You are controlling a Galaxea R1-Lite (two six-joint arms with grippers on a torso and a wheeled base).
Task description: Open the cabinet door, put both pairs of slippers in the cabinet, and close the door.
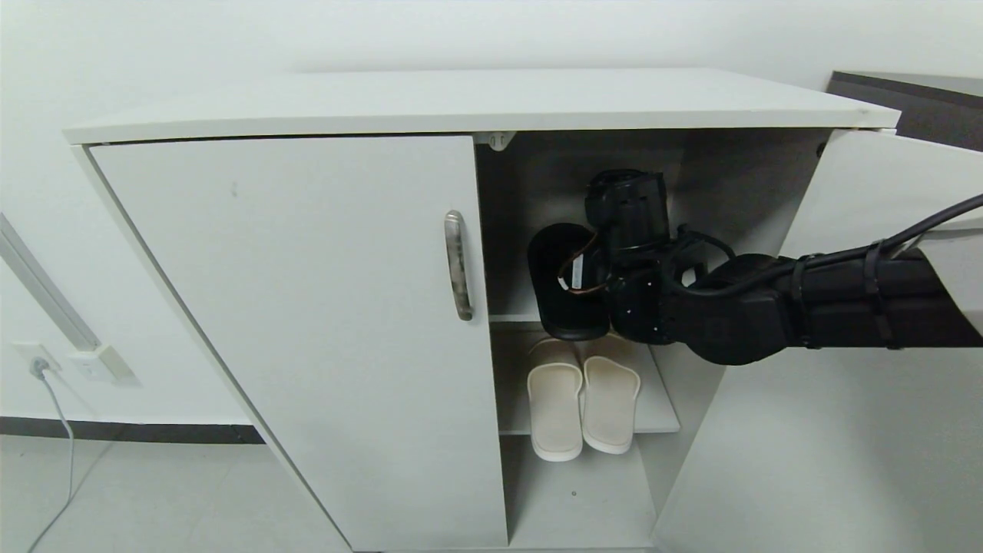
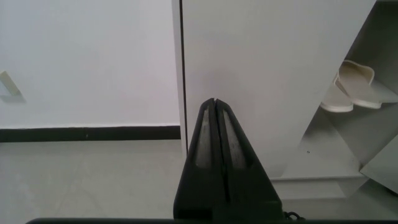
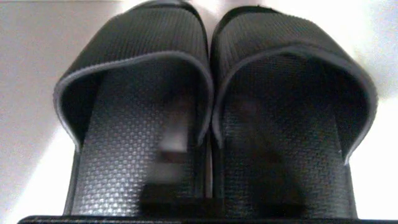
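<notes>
The white cabinet (image 1: 461,100) has its right door (image 1: 883,184) swung open and its left door (image 1: 292,307) closed. A pair of white slippers (image 1: 582,403) lies on the middle shelf, heels over the front edge, and the white slippers (image 2: 354,87) also appear in the left wrist view. My right gripper (image 1: 595,284) is inside the upper compartment, open at the pair of black slippers (image 1: 557,276), whose heels overhang the shelf. The black slippers (image 3: 211,112) sit side by side right in front of the right wrist camera. My left gripper (image 2: 213,106) is shut and holds nothing, low in front of the closed door.
The closed door carries a metal handle (image 1: 458,265) near its inner edge. The bottom compartment (image 1: 576,495) holds nothing. A wall socket with a cable (image 1: 34,367) is low at the left, above bare floor (image 2: 93,180).
</notes>
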